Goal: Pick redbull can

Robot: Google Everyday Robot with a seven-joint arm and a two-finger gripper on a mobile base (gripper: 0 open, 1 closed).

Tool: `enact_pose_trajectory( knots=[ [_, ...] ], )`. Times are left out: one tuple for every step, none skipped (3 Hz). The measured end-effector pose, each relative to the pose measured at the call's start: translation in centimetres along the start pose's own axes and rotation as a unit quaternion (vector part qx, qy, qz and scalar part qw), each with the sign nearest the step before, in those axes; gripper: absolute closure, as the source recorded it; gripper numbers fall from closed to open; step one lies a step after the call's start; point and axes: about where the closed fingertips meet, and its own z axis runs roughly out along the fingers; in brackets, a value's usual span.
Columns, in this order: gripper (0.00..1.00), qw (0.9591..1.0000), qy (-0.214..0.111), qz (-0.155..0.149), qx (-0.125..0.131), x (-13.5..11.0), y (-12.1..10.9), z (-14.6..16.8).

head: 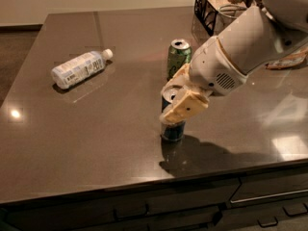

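The redbull can (172,130), slim, dark blue and silver, stands upright on the dark table near its front edge. My gripper (168,101) is down at the can with its jaws apart. One tan finger (185,107) crosses the front of the can's upper half. The other finger (179,77) is behind the can, so the can's top shows between them. The can rests on the table. A green can (178,57) stands upright just behind it.
A clear plastic bottle (79,69) lies on its side at the left. A black wire basket (219,8) with items stands at the back right. The table's front edge (144,182) runs close below the can, with drawers beneath.
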Motion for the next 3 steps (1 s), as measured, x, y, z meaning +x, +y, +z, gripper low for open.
enact_pose_trajectory(
  knots=[
    [0.87,0.9997,-0.015,-0.017,0.007,-2.2,0.3,-2.5],
    [1.00,0.9992,-0.013,-0.037,-0.004,-6.5,1.4,-6.0],
    [1.00,0.9992,-0.012,-0.039,-0.005,-6.7,1.5,-6.1]
  ],
)
